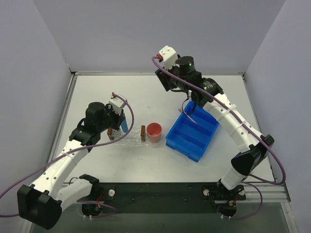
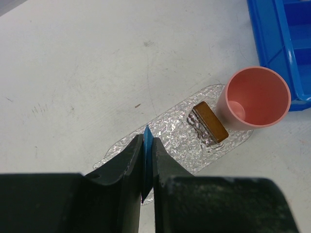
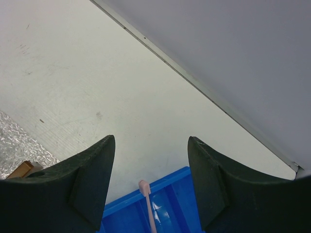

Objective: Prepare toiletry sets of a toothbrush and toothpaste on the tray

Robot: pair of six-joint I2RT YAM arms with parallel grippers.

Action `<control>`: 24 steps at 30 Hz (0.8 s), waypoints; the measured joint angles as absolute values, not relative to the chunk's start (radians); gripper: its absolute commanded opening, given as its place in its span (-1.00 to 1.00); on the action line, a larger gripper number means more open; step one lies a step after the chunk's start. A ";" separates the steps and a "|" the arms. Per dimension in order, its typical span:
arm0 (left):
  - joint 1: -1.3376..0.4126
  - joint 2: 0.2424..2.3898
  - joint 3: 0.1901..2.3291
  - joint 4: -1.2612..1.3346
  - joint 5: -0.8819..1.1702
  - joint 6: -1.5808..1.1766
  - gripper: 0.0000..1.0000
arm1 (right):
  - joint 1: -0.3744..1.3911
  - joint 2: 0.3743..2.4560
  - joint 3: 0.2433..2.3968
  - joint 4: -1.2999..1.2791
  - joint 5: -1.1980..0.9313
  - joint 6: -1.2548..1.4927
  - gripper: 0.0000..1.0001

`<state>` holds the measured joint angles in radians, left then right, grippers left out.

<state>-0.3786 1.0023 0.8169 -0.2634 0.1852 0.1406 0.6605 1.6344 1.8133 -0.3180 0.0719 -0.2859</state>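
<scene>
Left gripper (image 2: 147,143): fingers narrow, clamped on the light blue toothpaste (image 2: 145,165) tube. The tube is held edge-on above the end of the tray (image 2: 175,145) farthest from the pink cup (image 2: 255,97). Its faces are turned away, so any print cannot be read.

Tray: lies flat, with the pink cup standing at its other end. A brown block (image 2: 209,121) with a foil-wrapped side lies on the tray just beside the pink cup; its markings cannot be made out.

Blue bin (image 1: 193,136): just beside the pink cup, on the side away from the tray.

Right gripper (image 3: 151,141): fingers partly open, holding nothing, high above the table, behind and to the left of the bin.

Toothbrush (image 3: 144,186): in the bin, well away from those fingers.
</scene>
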 measured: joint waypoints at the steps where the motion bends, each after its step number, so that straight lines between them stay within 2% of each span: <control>1: -0.379 1.002 0.817 -0.263 0.185 0.141 -1.00 | 0.661 1.634 1.813 -0.318 0.072 -0.286 0.13; 24: -0.379 1.015 0.815 -0.245 0.186 0.141 -1.00 | 0.661 1.634 1.813 -0.318 0.072 -0.290 0.12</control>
<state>-0.3786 1.0153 0.8154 -0.2447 0.1860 0.1406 0.6605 1.6344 1.8133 -0.3180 0.0719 -0.2901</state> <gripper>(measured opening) 0.195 0.564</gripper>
